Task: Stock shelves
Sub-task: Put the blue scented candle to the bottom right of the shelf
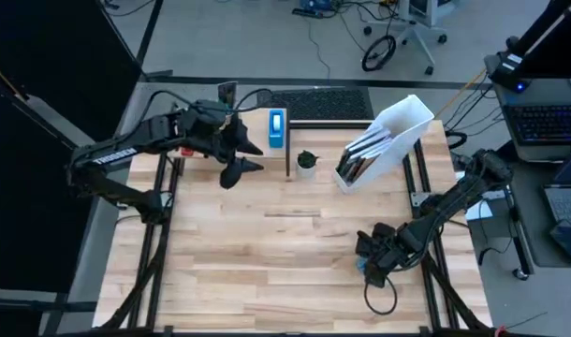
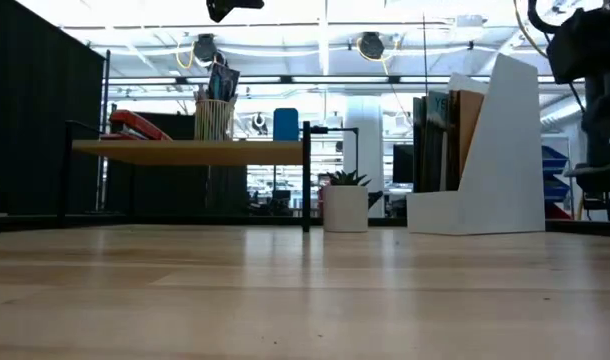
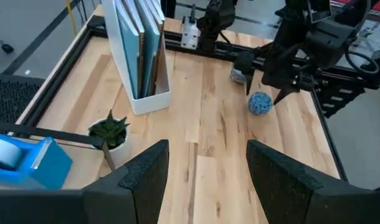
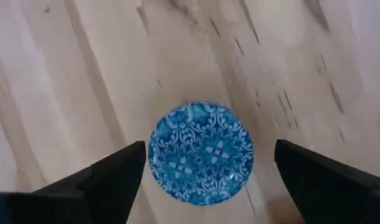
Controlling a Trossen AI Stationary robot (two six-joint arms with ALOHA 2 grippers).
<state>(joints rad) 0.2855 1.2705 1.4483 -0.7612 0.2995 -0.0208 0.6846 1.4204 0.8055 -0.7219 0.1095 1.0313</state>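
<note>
While the shelf (image 2: 185, 151) is already carrying a stapler, pencil cup and blue tape dispenser (image 1: 277, 128), and the white file holder (image 1: 388, 140) beside the little plant (image 2: 345, 200) is holding its folders, one blue patterned ball (image 4: 201, 153) is lying out on the tabletop near the right edge, so I'm guessing that's what's left. The right gripper (image 4: 202, 165) is hovering over it, spread wide on either side, gripping nothing, while the left gripper (image 3: 205, 177) is hanging wide and empty by the shelf.

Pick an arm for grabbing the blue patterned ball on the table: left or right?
Right. The right gripper hangs open directly over the blue patterned ball, fingers either side. The left gripper is open too, but far off beside the wooden shelf.
</note>
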